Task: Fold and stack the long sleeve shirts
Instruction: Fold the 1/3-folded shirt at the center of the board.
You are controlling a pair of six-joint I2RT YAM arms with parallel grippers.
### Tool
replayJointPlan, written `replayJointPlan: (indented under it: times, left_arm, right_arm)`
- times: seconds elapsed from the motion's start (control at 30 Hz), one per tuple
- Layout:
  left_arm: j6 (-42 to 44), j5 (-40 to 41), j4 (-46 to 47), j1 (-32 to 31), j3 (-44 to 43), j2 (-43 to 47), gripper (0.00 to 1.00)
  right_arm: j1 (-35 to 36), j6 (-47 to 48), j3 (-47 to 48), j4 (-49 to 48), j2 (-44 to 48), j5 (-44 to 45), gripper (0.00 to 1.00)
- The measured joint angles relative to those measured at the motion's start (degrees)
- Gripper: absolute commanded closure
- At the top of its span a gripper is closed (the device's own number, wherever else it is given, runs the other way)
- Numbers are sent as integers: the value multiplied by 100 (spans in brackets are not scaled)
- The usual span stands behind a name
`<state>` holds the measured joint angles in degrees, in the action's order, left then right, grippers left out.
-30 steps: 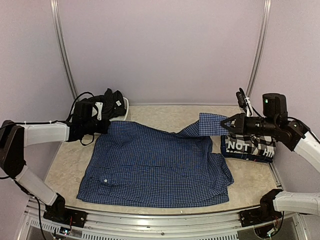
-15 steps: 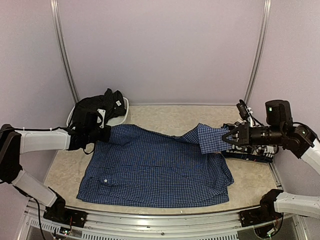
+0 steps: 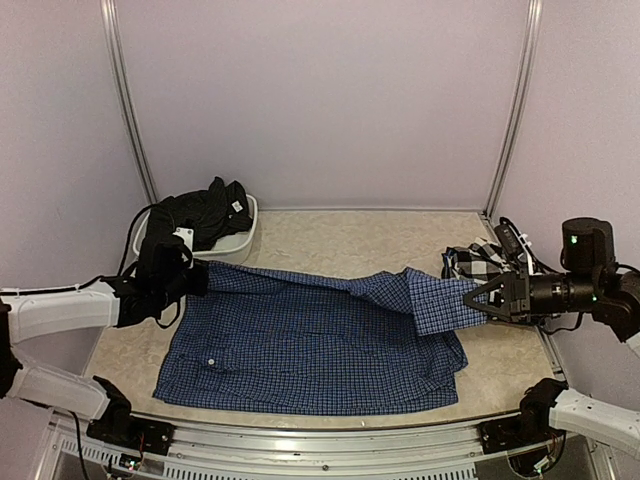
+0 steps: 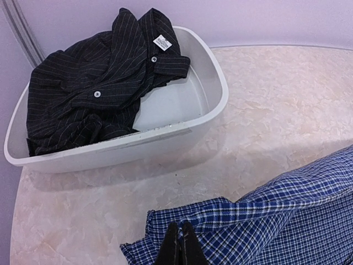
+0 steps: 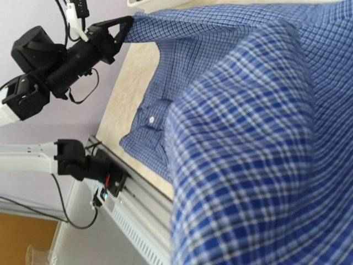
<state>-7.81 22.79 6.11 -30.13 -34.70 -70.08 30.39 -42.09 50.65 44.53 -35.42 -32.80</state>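
Note:
The blue checked long sleeve shirt (image 3: 310, 345) lies spread across the middle of the table. My left gripper (image 3: 200, 277) is shut on its far left corner; in the left wrist view the black fingertips (image 4: 179, 234) pinch a fold of blue cloth (image 4: 265, 221). My right gripper (image 3: 480, 300) is shut on the shirt's sleeve (image 3: 435, 298), holding it raised toward the right. Blue cloth (image 5: 259, 154) fills the right wrist view and hides those fingers. The black-and-white checked shirt (image 3: 478, 262) lies behind the right gripper. The black shirt (image 3: 205, 212) is heaped in a tub.
The white tub (image 4: 212, 77) stands at the far left corner, with the black shirt (image 4: 99, 77) draped over its left half. A metal rail (image 3: 320, 440) runs along the table's near edge. Two upright poles (image 3: 125, 100) stand against the back wall.
Both grippers have drawn toward the near side, stretching the blue shirt's top edge between them. The right one carried the sleeve right and nearer, and now covers the checked shirt's lettering.

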Motion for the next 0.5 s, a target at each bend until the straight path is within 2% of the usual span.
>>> replayJointPlan:
  times: [0.3, 0.5]
  left_arm:
    - [-90, 514, 168, -295, 1047, 1117, 95]
    - [-118, 778, 197, -420, 1128, 1215, 87]
  right_arm:
    - [15, 111, 238, 745, 142, -103, 100]
    - [17, 264, 446, 1060, 236, -136, 100]
